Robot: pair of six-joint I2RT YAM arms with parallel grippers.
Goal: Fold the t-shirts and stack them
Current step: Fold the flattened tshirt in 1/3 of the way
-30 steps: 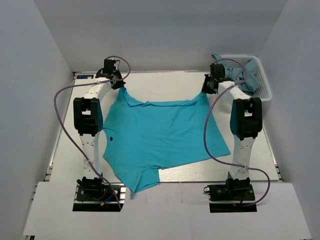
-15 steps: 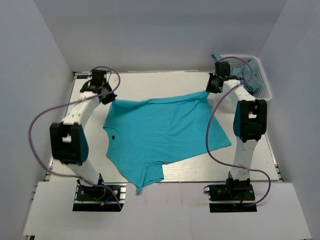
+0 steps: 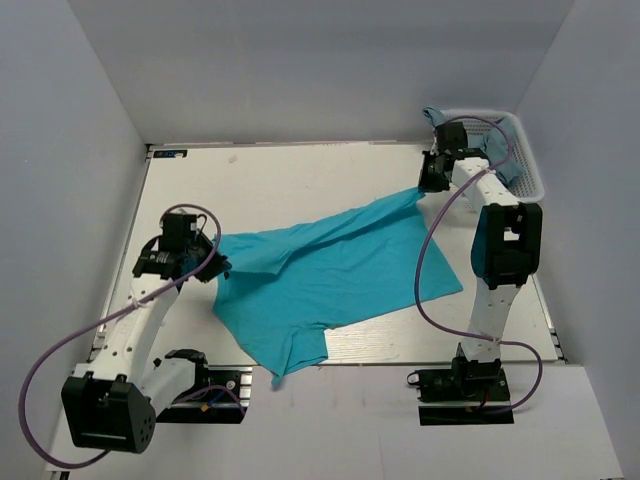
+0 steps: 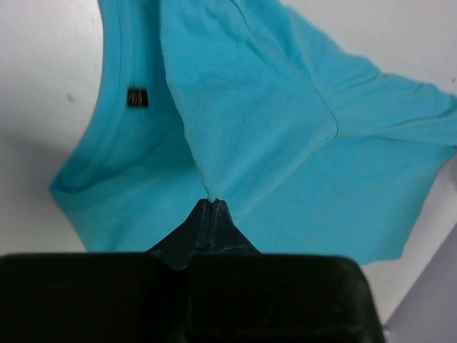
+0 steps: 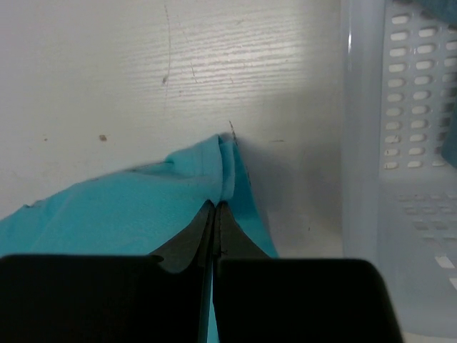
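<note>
Top external view: turquoise t-shirt (image 3: 340, 270) looks limp, light, thin; left fingers (image 4: 194, 227), right fingers (image 5: 189, 232) pinching opposite ends; hems likely best hold.

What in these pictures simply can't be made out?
Top view: how many grey-blue shirts lie in the white basket; the right arm and the basket wall cover them.
Left wrist view: the dark label at the collar of the turquoise t-shirt is too small to read.
Right wrist view: the basket is cut off by the right edge; its contents barely show.
</note>
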